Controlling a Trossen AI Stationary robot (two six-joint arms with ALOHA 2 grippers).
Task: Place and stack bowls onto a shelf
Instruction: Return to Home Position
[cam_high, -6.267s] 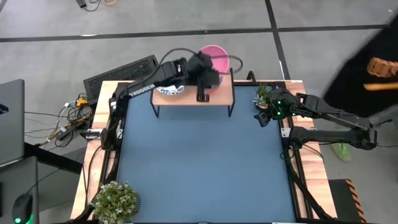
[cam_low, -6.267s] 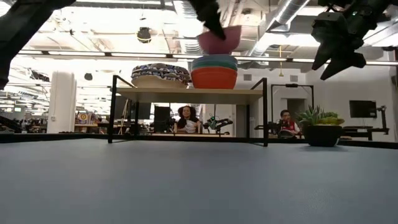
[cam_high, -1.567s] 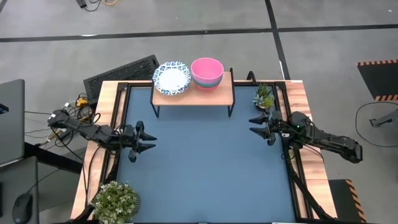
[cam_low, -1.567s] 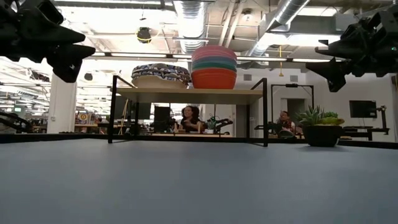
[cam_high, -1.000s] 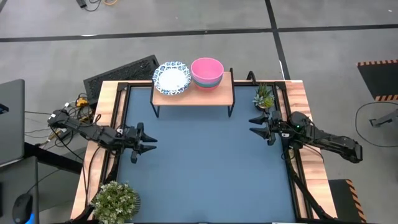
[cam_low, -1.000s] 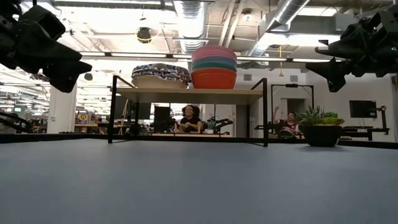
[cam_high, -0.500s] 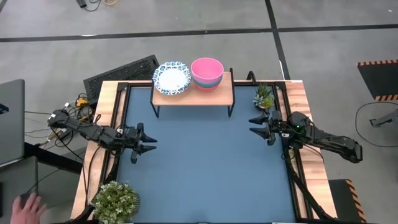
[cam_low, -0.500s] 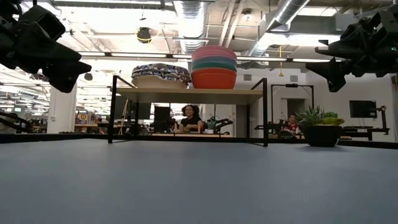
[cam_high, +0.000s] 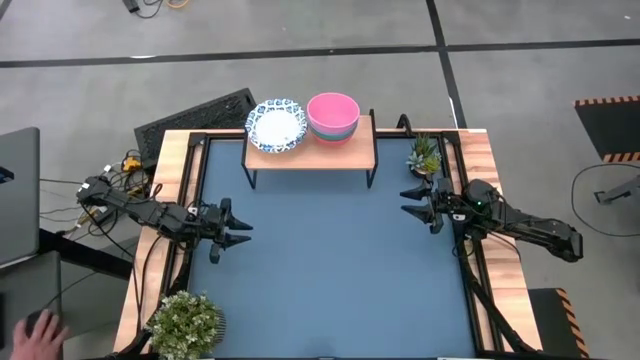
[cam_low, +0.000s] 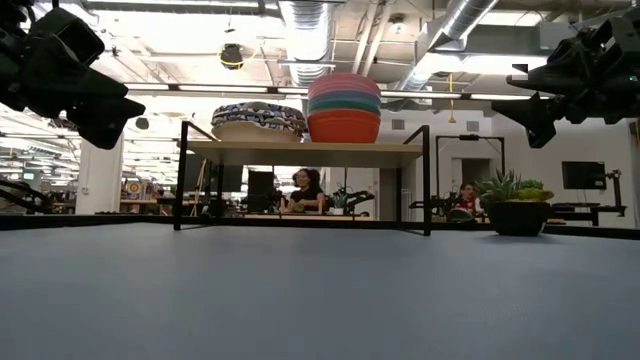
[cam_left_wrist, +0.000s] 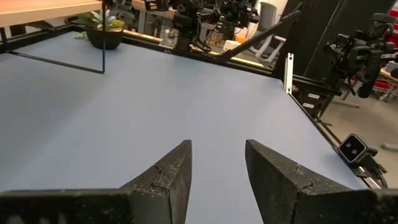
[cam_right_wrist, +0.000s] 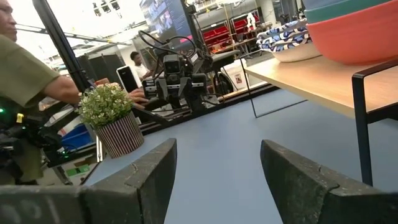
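Note:
The shelf (cam_high: 310, 152), a light wooden plank on thin black legs, stands at the table's far edge. On its left part rest the white bowls with blue lattice rims (cam_high: 277, 126), nested. Beside them on its right part sits a stack of plain bowls (cam_high: 333, 115), pink on top and red-orange at the bottom (cam_low: 344, 107). My left gripper (cam_high: 245, 232) hovers open above the mat near the table's left edge, holding nothing. My right gripper (cam_high: 405, 200) hovers open near the right edge, with nothing between its fingers either (cam_right_wrist: 217, 162).
A bushy potted plant (cam_high: 185, 322) stands at the near left corner, and a small one (cam_high: 424, 155) at the far right, beside the shelf. The blue mat (cam_high: 330, 270) lies bare between the arms. A person's hand (cam_high: 40, 330) shows off the table's near left.
A person's hand has come into the high view beyond the table's near left corner. My left arm has set the pink bowl on the stack and moved back to the table's left edge.

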